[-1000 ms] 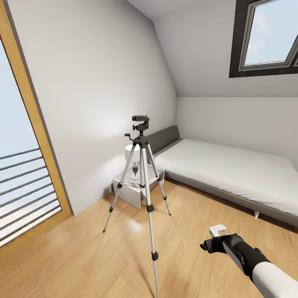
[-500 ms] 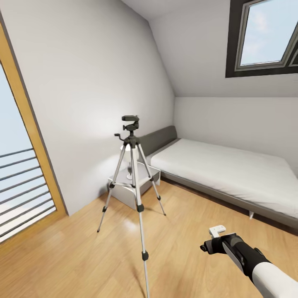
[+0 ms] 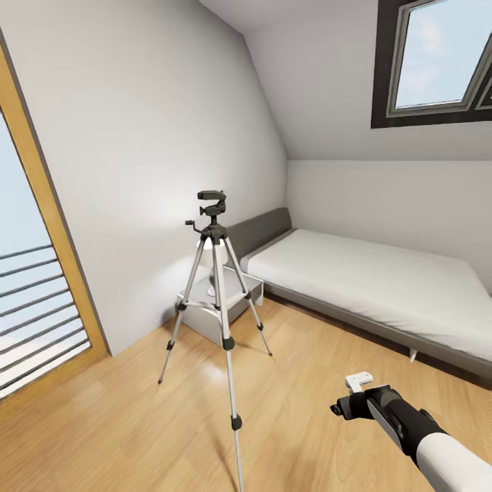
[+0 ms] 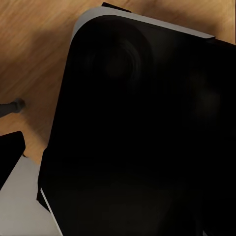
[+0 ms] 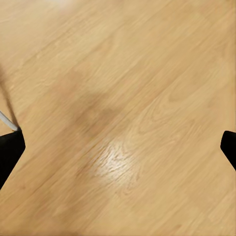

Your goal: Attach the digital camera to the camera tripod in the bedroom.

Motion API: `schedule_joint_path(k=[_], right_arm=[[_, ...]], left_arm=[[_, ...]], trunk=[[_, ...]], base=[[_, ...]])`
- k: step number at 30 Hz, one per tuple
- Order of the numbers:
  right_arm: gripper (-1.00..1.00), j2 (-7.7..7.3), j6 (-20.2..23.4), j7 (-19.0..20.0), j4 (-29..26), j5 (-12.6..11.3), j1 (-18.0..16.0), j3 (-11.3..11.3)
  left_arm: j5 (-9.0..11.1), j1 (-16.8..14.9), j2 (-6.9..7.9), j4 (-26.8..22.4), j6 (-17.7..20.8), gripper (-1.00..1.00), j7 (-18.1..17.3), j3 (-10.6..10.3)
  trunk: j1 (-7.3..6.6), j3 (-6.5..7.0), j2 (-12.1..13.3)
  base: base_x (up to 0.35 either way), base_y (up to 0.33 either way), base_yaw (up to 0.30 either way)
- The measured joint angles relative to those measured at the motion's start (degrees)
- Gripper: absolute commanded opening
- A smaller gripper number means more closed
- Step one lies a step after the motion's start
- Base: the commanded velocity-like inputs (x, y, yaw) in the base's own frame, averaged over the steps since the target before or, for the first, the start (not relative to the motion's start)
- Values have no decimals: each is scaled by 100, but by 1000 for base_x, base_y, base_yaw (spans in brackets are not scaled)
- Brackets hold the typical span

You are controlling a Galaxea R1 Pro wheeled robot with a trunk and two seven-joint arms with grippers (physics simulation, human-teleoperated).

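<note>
The camera tripod [image 3: 217,273] stands on the wood floor of the bedroom, left of centre in the head view. Its three silver legs are spread, and its black head [image 3: 212,201] is bare on top. The digital camera is out of the head view. My right gripper [image 5: 118,147] hangs over bare floor, its two black fingertips [image 5: 10,152] far apart with nothing between them. In the head view that arm [image 3: 403,424] reaches in low at the right, well short of the tripod. The left wrist view faces a large black rounded body [image 4: 142,132] above the floor.
A low grey bed [image 3: 383,287] runs along the right wall. A white nightstand [image 3: 215,301] with a lamp sits behind the tripod. A wood-framed tall window [image 3: 41,273] is at the left, and a skylight [image 3: 437,61] is overhead.
The whole head view has shifted, so the tripod and bed sit further left in the picture. My right arm keeps the same pose and place in the picture.
</note>
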Motion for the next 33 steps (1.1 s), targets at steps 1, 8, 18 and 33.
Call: schedule_joint_path(k=[1,8,18,33], right_arm=[[100,0,1,0,0,1,-2,0],[100,6,1,0,1,-17,-5,3],[100,-15,-22,-3,728,-37,-4,3],[100,-93,-1733,-42,2811,158,1105,2]], left_arm=[[0,0,0,0,0,100,-1,-2],[-1,0,0,0,1,100,-5,-5],[-1,0,0,-1,1,100,-1,-5],[-1,0,0,-1,1,100,1,8]], trunk=[[0,0,0],[0,0,0],[0,-1,0],[0,-1,0]], base=[[0,-180,0],[0,-236,0],[0,-268,0],[0,-272,0]])
